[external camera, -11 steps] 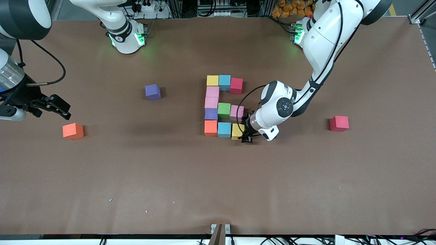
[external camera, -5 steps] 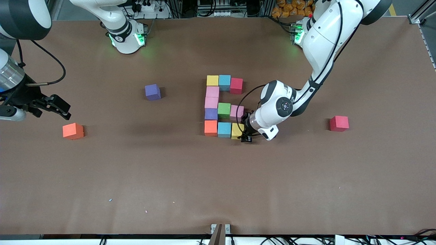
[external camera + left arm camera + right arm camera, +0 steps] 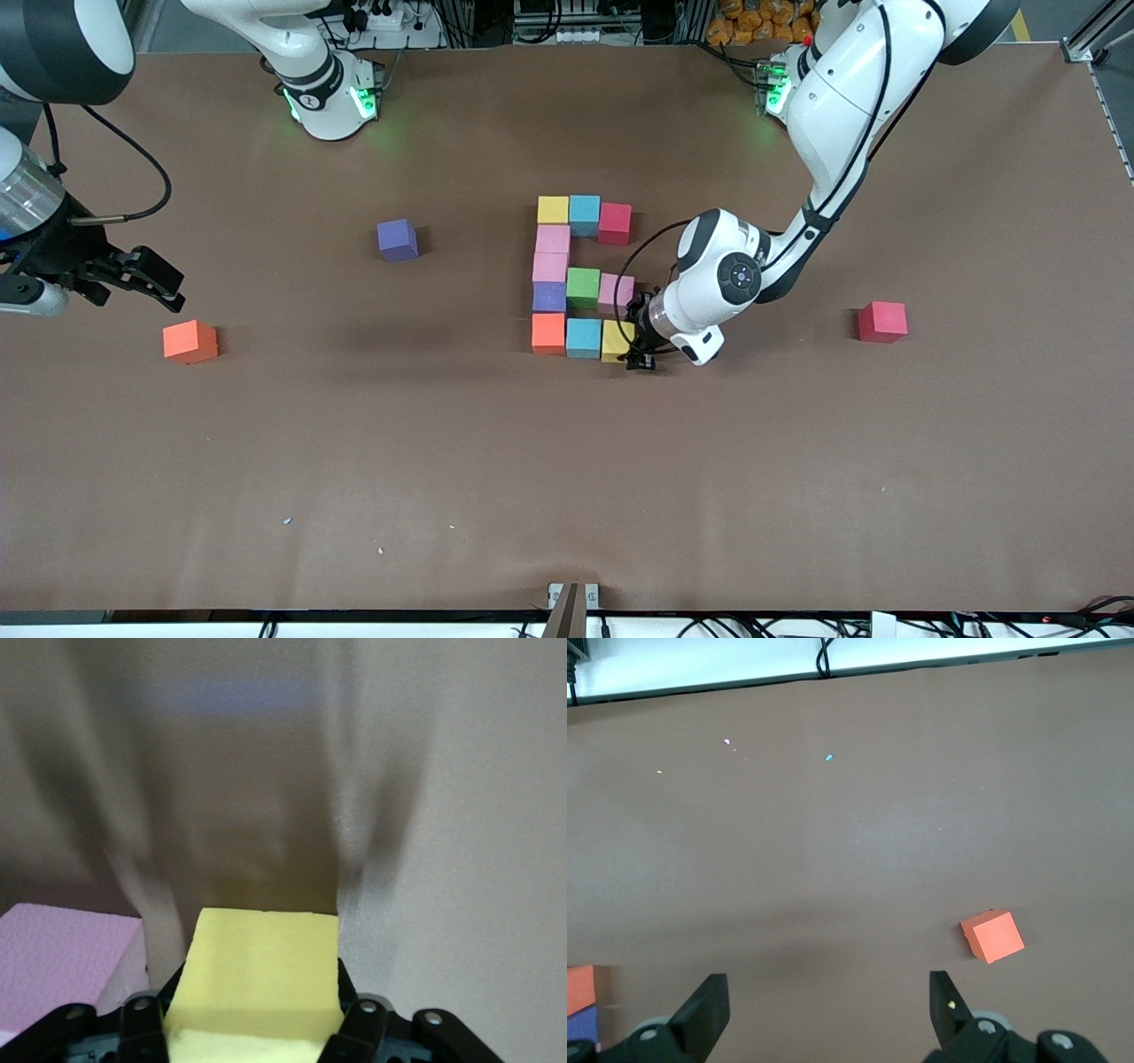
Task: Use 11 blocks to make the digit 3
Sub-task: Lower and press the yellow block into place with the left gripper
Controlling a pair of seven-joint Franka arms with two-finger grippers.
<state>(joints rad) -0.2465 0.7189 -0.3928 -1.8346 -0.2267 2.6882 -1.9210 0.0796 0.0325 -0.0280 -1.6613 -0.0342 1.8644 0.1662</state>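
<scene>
A figure of cubes lies mid-table: yellow (image 3: 553, 210), light blue (image 3: 584, 213) and red (image 3: 615, 222) in its farthest row, two pink and a purple (image 3: 549, 296) down one side, green (image 3: 583, 287) and pink (image 3: 616, 292) in the middle row, orange (image 3: 548, 332) and light blue (image 3: 584, 338) in the nearest row. My left gripper (image 3: 636, 341) is low at the table, open around a yellow block (image 3: 616, 342) at that row's end; in the left wrist view this block (image 3: 261, 966) fills the gripper (image 3: 252, 1028). My right gripper (image 3: 168, 297) is open and empty, waiting over the right arm's end.
Loose cubes: a purple one (image 3: 397, 239) between the figure and the right arm's end, an orange one (image 3: 190, 341) under the right gripper, also in the right wrist view (image 3: 992, 936), and a red one (image 3: 882, 321) toward the left arm's end.
</scene>
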